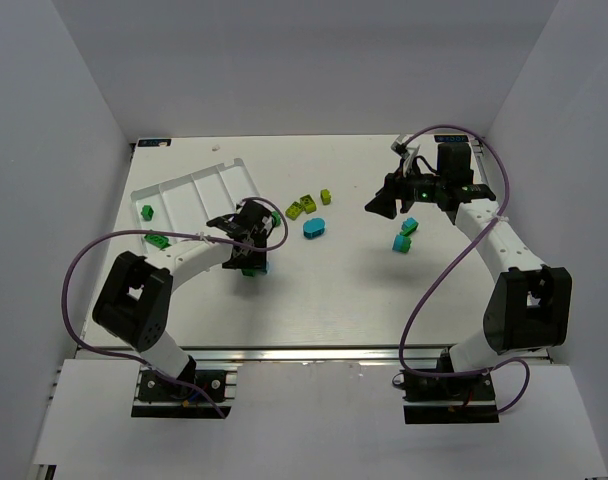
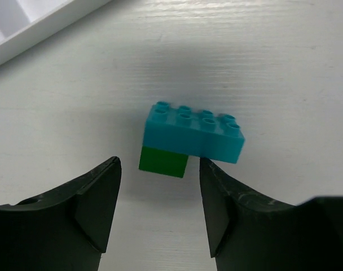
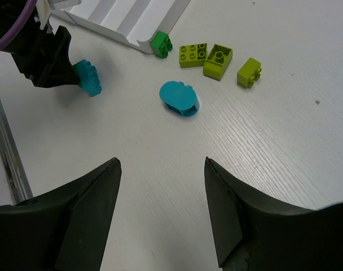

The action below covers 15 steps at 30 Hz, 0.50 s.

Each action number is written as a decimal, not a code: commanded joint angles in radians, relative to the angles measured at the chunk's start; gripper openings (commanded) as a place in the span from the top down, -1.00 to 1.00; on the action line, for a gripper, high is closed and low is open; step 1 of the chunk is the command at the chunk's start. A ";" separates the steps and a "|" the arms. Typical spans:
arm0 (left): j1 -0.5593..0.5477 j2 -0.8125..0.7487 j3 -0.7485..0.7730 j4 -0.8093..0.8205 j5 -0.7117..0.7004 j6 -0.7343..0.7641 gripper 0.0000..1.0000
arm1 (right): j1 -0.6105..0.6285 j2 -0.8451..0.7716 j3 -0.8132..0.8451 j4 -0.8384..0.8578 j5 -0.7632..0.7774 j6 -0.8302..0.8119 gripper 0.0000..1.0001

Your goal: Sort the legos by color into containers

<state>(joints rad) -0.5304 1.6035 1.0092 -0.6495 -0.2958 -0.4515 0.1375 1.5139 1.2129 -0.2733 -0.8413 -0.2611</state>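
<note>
The left fingers (image 2: 95,206) hang apart just over a cyan brick (image 2: 193,131) stacked on a green brick (image 2: 163,160). The stack sits on the counter (image 2: 284,68) beside the tray (image 1: 199,188), which lies toward the far left corner. The right fingers (image 3: 87,214), also apart and holding nothing, hover nearer the right edge. Yellow-green bricks (image 3: 218,59) and a rounded cyan piece (image 3: 180,99) lie loose mid-counter.

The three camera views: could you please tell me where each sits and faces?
Top external: overhead from behind, looking down on the table; left arm, right arm show.
Left wrist: on the left gripper, looking down at a cyan brick; left fingers show.
Right wrist: on the right gripper, looking toward the left gripper; right fingers show.
Shared: that cyan brick.
</note>
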 commanded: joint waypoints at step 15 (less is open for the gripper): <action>0.006 -0.027 -0.119 0.177 0.084 -0.009 -0.08 | -0.004 0.012 0.048 0.026 -0.033 0.013 -0.33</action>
<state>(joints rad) -0.5293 1.6035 0.9089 -0.5175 -0.2222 -0.4343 0.1375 1.5173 1.2167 -0.2665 -0.8459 -0.2596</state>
